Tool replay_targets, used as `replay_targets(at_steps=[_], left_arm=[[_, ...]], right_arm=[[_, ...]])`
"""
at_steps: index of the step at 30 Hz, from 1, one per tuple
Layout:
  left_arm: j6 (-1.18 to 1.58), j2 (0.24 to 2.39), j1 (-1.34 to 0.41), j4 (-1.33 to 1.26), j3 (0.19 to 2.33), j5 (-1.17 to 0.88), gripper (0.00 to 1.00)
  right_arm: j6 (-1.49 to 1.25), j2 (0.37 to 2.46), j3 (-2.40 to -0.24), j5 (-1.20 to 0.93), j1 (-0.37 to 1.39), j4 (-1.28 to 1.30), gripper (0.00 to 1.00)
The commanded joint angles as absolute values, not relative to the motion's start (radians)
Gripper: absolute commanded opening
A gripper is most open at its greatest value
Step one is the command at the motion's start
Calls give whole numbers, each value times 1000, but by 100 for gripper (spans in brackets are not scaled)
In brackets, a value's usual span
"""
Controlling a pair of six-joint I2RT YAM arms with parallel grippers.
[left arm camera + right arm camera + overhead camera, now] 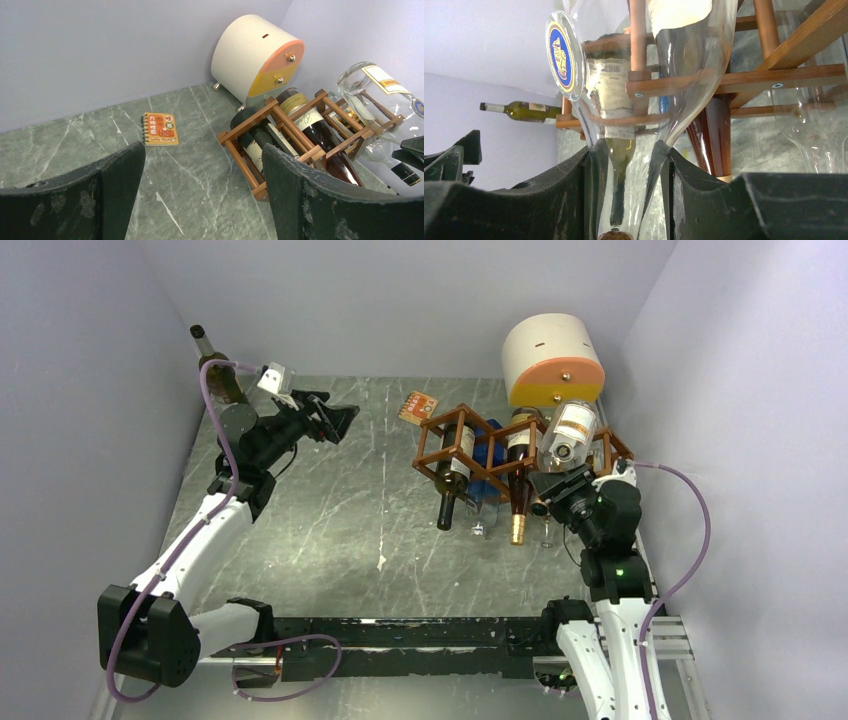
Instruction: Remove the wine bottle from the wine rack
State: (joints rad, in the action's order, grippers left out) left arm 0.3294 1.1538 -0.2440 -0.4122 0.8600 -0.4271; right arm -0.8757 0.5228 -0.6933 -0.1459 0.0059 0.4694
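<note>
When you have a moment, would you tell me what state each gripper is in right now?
Left gripper: open, holding nothing.
Right gripper: closed on the clear bottle at its neck.

From the right wrist the clear bottle (626,150) runs off the top edge and its mouth drops below the bottom one (no telling how long it is). The rack (774,77) is cropped at right. From above, the left arm (260,435) hides the base of the green bottle (230,385); print on the notebook (418,406) is too small to read.
</note>
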Motion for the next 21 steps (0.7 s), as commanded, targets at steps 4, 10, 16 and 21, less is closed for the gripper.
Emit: replay_targets(at_steps=[4, 10, 16, 21], left_arm=[[324, 1151, -253, -418, 876, -433, 90], [324, 1155, -253, -418, 876, -434, 90], [321, 1151, -253, -417, 876, -430, 90], [321, 1150, -253, -417, 875, -429, 90]], right_arm=[[-805, 506, -798, -201, 2, 208, 0], [-767, 583, -875, -302, 1, 208, 0], [-791, 639, -911, -390, 2, 168, 0], [-833, 718, -943, -516, 2, 115, 0]])
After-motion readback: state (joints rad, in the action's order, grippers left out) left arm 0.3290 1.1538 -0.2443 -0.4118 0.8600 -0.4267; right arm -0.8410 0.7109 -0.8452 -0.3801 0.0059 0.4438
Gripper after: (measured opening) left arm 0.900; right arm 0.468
